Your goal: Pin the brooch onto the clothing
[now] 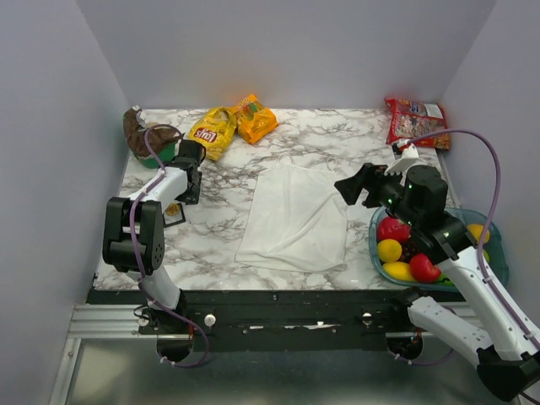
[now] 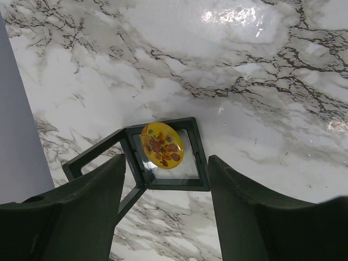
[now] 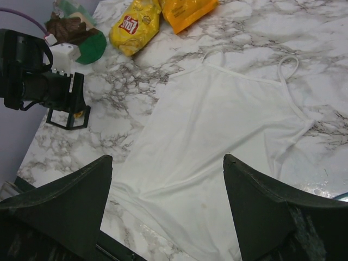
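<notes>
Left wrist view: the brooch (image 2: 162,144), an oval whose long axis runs from 11 to 5 o'clock, rests on a black frame (image 2: 176,184) on the counter (image 2: 244,81). It sits at 12 o'clock of the left end effector (image 2: 167,166), whose jaws stand apart and grip nothing. The left arm is far nearer. The top external view shows the clothing (image 1: 295,215), well apart at 3 o'clock, with the right end effector (image 1: 356,187) open and empty above its 3 o'clock edge.
</notes>
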Robot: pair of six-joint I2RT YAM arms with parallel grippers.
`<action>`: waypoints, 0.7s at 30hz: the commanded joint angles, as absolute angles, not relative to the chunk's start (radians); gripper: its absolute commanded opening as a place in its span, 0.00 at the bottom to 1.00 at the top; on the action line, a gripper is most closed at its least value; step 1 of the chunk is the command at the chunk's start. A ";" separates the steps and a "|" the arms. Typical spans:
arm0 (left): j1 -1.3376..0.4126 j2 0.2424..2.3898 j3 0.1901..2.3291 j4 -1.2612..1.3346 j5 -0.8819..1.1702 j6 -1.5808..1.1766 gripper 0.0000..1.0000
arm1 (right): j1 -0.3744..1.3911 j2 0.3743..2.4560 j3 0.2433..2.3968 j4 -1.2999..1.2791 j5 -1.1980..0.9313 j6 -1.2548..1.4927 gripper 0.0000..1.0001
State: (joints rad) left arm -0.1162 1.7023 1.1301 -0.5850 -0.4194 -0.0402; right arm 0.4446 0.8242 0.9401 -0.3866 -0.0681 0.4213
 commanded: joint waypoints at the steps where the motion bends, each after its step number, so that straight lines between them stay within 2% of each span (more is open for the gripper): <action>1: -0.112 1.712 1.127 -0.583 -0.482 -0.029 0.67 | 0.442 0.838 0.930 -0.354 -0.071 0.434 0.89; 4: -0.112 1.723 1.135 -0.591 -0.502 -0.029 0.64 | 0.442 0.839 0.925 -0.348 -0.080 0.439 0.89; 21: -0.124 1.753 1.141 -0.606 -0.518 -0.028 0.60 | 0.442 0.845 0.916 -0.336 -0.095 0.445 0.89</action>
